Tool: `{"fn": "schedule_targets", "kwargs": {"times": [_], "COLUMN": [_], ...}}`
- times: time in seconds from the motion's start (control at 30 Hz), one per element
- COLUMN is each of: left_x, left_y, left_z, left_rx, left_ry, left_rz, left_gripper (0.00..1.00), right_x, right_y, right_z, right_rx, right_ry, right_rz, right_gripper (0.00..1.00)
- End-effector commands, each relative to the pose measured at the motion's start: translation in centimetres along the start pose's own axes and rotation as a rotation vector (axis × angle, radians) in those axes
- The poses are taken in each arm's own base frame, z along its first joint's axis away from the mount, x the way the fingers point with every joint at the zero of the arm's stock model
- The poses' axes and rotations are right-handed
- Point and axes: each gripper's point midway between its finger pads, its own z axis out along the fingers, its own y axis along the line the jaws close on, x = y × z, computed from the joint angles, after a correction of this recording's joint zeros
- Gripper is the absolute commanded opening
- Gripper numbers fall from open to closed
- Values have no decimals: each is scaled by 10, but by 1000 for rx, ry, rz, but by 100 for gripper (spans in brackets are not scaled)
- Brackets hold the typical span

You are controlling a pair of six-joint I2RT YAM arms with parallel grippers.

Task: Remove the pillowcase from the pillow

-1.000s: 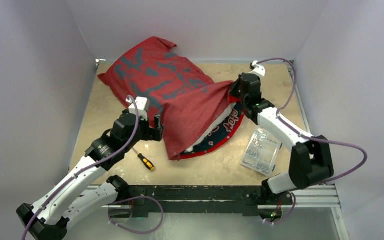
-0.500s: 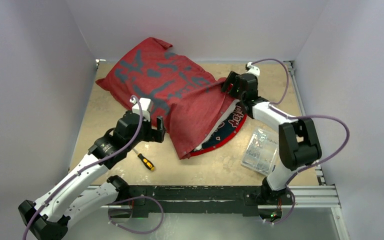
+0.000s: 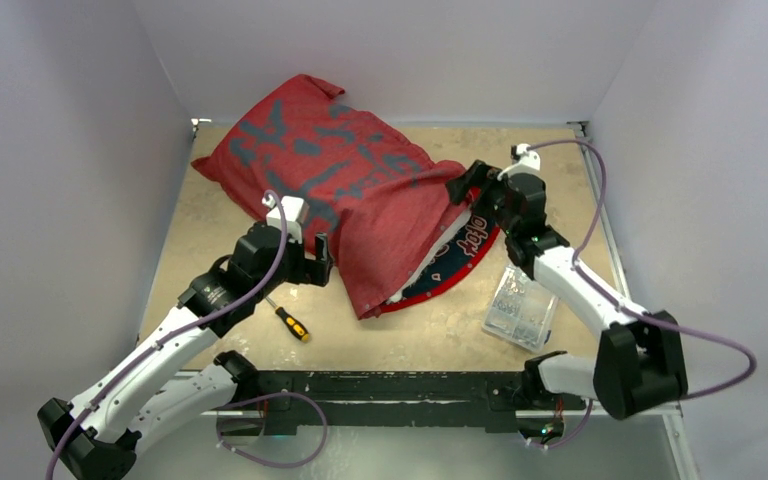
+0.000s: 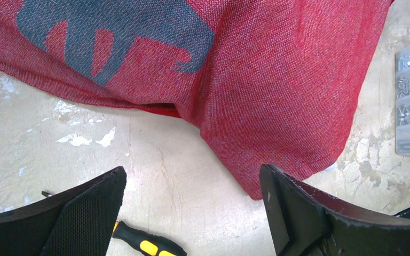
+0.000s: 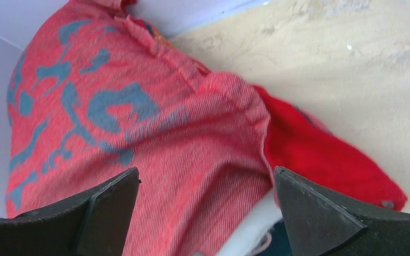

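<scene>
1. The left gripper [image 4: 192, 176] is spread wide with nothing between its jaws. It is held just beside the near-left edge of the pillowcase [image 3: 340, 180], and a loose corner of the cloth lies just beyond its fingertips.
2. The right gripper [image 5: 205, 176] is likewise spread wide and empty. It is poised at the right-hand, open end of the cover.
3. The pillowcase is draped over most of the pillow [image 3: 430, 262], running from the far left of the table [image 3: 200, 230] toward its middle. Its mouth is turned back on the right, so the navy inner side [image 3: 465, 245] and a sliver of white filling are exposed.
4. The cloth is judged thin, limp and light. A coarse woven texture is seen, which should give the pads good purchase. Bunching is expected rather than stiff sliding.
5. The pillow is judged plump and compressible, and likely to be dragged along unless it is pinned.
6. The red hem at the mouth, or the loose near corner, is judged the best hold, with only cloth pinched.
7. A yellow-handled screwdriver [image 3: 290, 323] and a clear plastic box [image 3: 520, 305] are lying nearby.
</scene>
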Motion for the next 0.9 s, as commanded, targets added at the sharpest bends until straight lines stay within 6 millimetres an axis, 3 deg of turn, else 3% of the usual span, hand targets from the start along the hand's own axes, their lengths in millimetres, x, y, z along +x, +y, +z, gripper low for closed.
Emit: {"fn": "schedule_targets", "kwargs": {"times": [0.0, 0.27, 0.37, 0.6, 0.87], "left_x": [-4, -6, -5, -4, -2], "left_y": [-4, -5, -5, -6, -6], "left_z": [2, 0, 1, 2, 3], "left_rx": [25, 32, 32, 36, 38], "left_ry": [-16, -26, -21, -18, -10], "left_rz": [0, -3, -2, -1, 1], "left_gripper": [94, 94, 94, 93, 93], "right_x": [7, 68, 78, 75, 82], "right_y": [15, 2, -14, -31, -44], "right_z": [-30, -53, -51, -49, -22], "right_rx": [-90, -132, -47, 53, 96], "right_ry": [29, 173, 179, 112, 97], "right_rz": [33, 105, 170, 278, 275], "right_gripper": [99, 99, 99, 99, 99]}}
